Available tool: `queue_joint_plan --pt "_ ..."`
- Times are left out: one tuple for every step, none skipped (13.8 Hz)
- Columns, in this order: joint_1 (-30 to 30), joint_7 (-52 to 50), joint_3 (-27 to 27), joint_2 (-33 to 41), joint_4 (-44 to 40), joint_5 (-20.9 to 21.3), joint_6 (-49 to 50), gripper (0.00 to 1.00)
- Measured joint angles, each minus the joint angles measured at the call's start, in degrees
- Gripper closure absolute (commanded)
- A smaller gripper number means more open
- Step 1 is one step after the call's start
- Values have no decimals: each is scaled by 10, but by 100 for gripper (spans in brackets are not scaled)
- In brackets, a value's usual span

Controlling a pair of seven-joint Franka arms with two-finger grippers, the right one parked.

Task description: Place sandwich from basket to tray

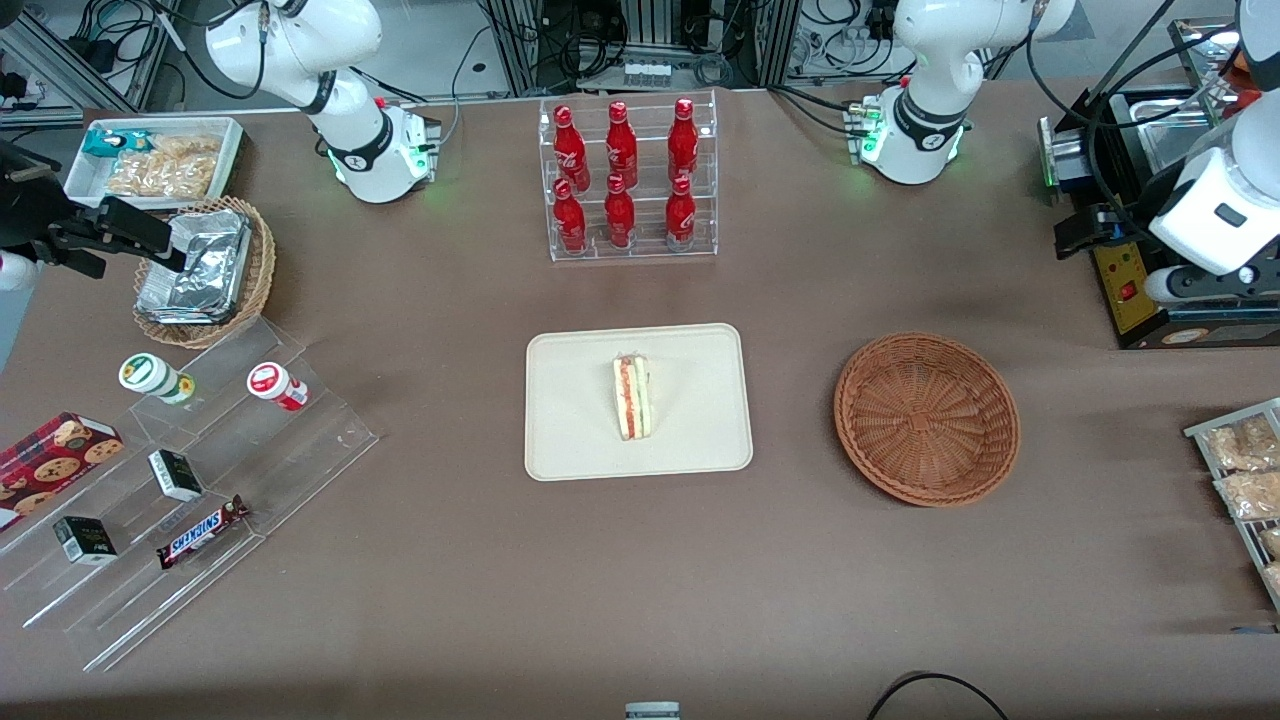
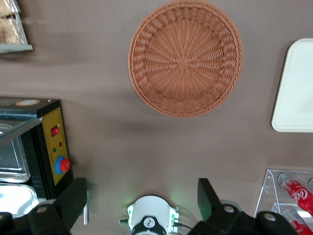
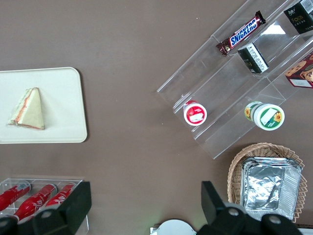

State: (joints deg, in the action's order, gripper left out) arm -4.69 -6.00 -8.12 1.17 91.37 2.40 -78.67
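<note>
The sandwich (image 1: 632,397) lies on the cream tray (image 1: 580,440) at the table's middle, its red and green filling showing; it also shows in the right wrist view (image 3: 28,109) on the tray (image 3: 58,83). The reddish-brown basket (image 1: 927,417) stands empty beside the tray, toward the working arm's end; it shows in the left wrist view (image 2: 185,57), with a tray corner (image 2: 298,88). My left gripper (image 1: 1080,235) is open and empty, raised high above the table, farther from the front camera than the basket. Its fingers (image 2: 73,200) stand wide apart.
A clear rack of red bottles (image 1: 625,180) stands farther back than the tray. A black box with a red button (image 1: 1130,285) (image 2: 51,147) sits under the gripper. The working arm's base (image 1: 910,130) is near. Snack packets (image 1: 1245,480) and a stepped acrylic shelf (image 1: 180,480) line the table's ends.
</note>
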Motion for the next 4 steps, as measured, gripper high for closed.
queue_joint_plan --pt "0 0 -1 0 0 2 -6 0" --pt "0 0 -1 0 0 3 -9 0" --pt "0 0 -1 0 0 3 -12 0" --pt "0 0 -2 0 0 3 -18 0"
